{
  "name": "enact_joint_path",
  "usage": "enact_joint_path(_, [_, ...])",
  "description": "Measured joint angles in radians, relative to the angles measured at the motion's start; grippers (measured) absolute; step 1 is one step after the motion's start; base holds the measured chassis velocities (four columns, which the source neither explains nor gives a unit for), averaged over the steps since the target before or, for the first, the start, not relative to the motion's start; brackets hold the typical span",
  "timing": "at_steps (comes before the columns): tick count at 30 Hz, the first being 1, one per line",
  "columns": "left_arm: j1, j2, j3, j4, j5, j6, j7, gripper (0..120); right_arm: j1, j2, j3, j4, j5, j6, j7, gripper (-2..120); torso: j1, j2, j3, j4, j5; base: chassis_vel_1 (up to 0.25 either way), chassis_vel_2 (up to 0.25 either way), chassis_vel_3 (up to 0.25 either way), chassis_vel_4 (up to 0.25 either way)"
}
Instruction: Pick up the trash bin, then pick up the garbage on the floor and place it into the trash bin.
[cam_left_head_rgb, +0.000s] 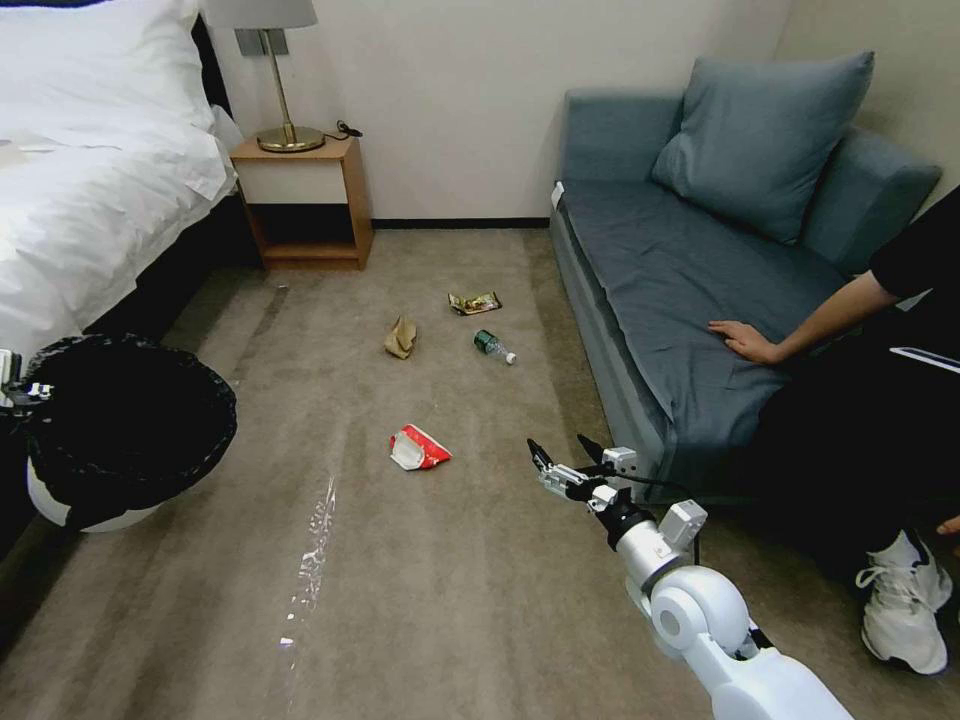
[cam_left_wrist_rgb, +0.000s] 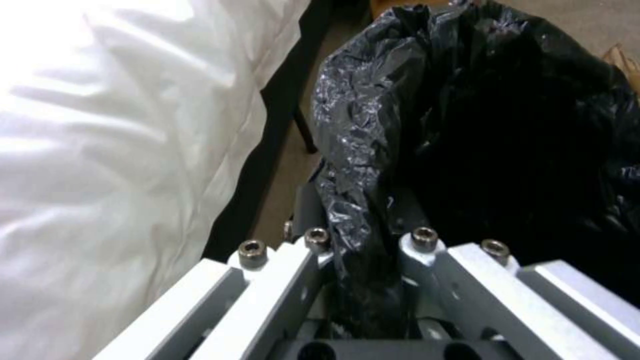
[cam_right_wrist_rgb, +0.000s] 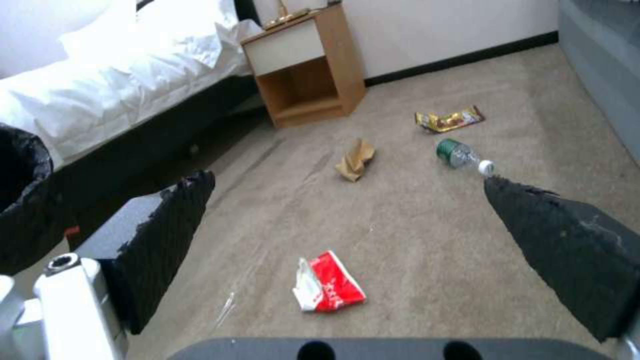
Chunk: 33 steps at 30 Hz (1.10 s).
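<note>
The left gripper (cam_left_wrist_rgb: 363, 260) is pinching the trash bin's (cam_left_head_rgb: 95, 515) black bag (cam_left_wrist_rgb: 467, 130) beside the bed (cam_left_head_rgb: 90, 190), its arm cut off. The right gripper (cam_left_head_rgb: 563, 462), jaws spread, is hovering near the red-and-white packet (cam_left_head_rgb: 418, 448); paper bag (cam_left_head_rgb: 401, 337), bottle (cam_left_head_rgb: 493, 346) and wrapper (cam_left_head_rgb: 474, 302) are lying beyond, the sofa (cam_left_head_rgb: 690, 270) alongside.

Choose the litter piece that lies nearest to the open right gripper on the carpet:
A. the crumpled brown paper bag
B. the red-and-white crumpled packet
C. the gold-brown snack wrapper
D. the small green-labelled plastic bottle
B: in the head view the red-and-white crumpled packet lies just beside the open right gripper, while the other three pieces lie farther off toward the wall.
</note>
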<state>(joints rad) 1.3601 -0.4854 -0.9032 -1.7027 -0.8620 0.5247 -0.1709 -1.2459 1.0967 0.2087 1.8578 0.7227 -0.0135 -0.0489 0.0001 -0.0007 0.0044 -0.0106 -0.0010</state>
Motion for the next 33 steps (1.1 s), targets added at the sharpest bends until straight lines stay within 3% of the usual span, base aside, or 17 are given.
enact_joint_path(33, [0.010, 0.006, -0.009, 0.005, -0.002, 0.001, 0.008, 4, 0.011, 0.002, -0.016, -0.020, -0.004, 0.003, -0.007, 100, 0.000, 0.000, 0.000, 0.0002, -0.0001, -0.088, 0.087, 0.091, -0.087])
